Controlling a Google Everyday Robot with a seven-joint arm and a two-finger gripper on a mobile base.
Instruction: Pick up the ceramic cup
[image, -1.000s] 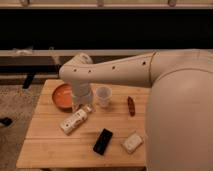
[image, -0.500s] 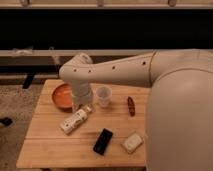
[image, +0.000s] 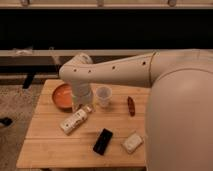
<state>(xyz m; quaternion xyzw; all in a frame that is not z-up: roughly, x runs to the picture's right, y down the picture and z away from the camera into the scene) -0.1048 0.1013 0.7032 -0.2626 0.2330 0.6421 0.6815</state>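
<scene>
Wooden table (image: 44, 146) — bowl (image: 60, 96), cup (image: 103, 95); gripper (image: 82, 103) between

We see warm, even light falling from above on the bench (image: 50, 145), while the upper band of the frame is dark. The pale arm (image: 115, 72) carries a soft sheen and throws faint shade beneath it, where the gripper (image: 82, 104) hangs left of centre, dimly lit.
</scene>
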